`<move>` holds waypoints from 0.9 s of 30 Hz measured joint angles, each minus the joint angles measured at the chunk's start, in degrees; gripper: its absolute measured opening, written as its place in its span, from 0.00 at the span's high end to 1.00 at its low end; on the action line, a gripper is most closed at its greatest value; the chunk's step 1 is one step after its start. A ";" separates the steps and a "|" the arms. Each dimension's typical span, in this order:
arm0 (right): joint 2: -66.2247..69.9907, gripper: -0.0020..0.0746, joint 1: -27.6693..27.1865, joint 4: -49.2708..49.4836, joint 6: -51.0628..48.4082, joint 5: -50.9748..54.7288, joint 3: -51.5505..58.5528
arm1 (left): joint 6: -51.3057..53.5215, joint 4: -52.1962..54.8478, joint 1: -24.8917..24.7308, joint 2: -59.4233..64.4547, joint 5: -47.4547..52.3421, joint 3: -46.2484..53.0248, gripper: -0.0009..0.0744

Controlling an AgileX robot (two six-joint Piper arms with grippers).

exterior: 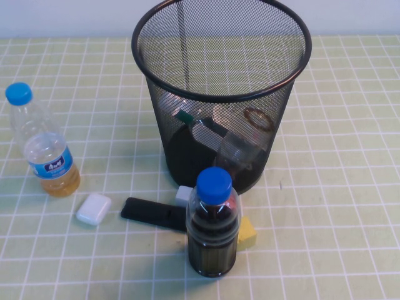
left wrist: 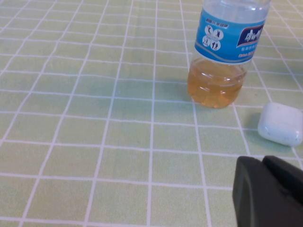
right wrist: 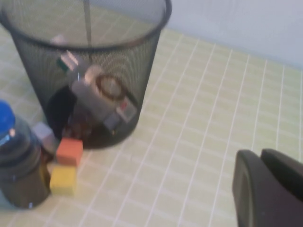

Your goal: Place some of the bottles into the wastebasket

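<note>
Clear bottles [exterior: 234, 147] are seen lying inside the wastebasket [exterior: 156, 94], well apart from the left gripper [left wrist: 270, 194] and right gripper [right wrist: 267, 189]; both grippers are shut on nothing.

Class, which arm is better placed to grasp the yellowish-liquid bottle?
Left. The left pincer hangs near the yellowish-liquid bottle; the right pincer is over the table right of the wastebasket.
</note>
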 joint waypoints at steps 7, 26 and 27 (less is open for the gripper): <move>-4.04 0.98 0.00 0.00 -0.11 6.38 7.49 | 0.00 0.00 0.00 0.00 0.00 0.00 1.00; -12.12 0.98 -14.06 0.97 -0.01 -3.80 12.75 | 0.00 0.00 0.00 0.00 0.00 0.00 1.00; -13.58 0.98 -16.01 2.08 -0.01 -7.00 13.69 | 0.00 0.00 0.00 0.00 0.00 0.00 1.00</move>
